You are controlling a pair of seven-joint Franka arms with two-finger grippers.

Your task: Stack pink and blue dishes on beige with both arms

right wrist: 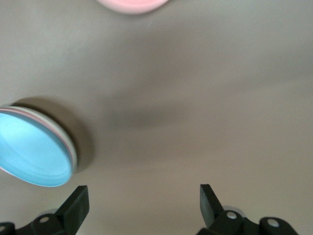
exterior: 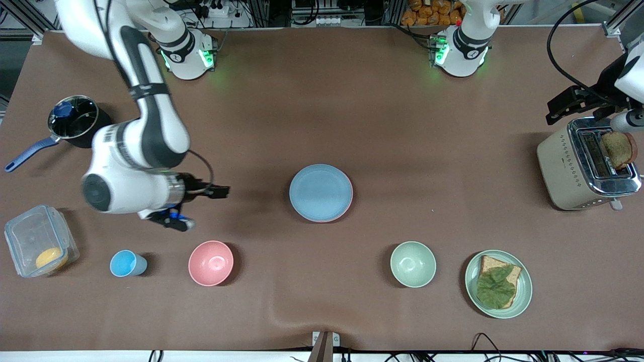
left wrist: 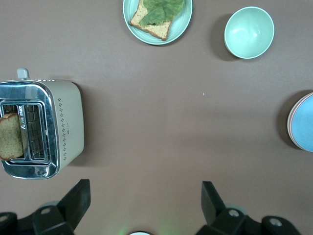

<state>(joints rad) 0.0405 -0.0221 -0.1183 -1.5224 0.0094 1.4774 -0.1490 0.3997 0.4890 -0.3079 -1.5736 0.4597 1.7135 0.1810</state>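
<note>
A light blue plate (exterior: pixel 320 192) lies at the table's middle, on top of a stack. The pink plate's rim (exterior: pixel 329 219) peeks out just under it. Only a thin pale edge of the beige plate (right wrist: pixel 74 149) shows at the bottom of the stack, in the right wrist view. My right gripper (exterior: pixel 221 191) (right wrist: pixel 143 191) hangs open and empty over bare table, beside the stack toward the right arm's end. My left gripper (exterior: pixel 551 113) (left wrist: pixel 145 188) is open and empty too, up over the table by the toaster at the left arm's end.
Along the front stand a blue cup (exterior: pixel 127 263), a pink bowl (exterior: pixel 211 263), a green bowl (exterior: pixel 413 264) and a green plate (exterior: pixel 527 289) with bread and lettuce. A toaster (exterior: pixel 568 171) holds a slice. A saucepan (exterior: pixel 73 120) and a plastic box (exterior: pixel 37 246) sit at the right arm's end.
</note>
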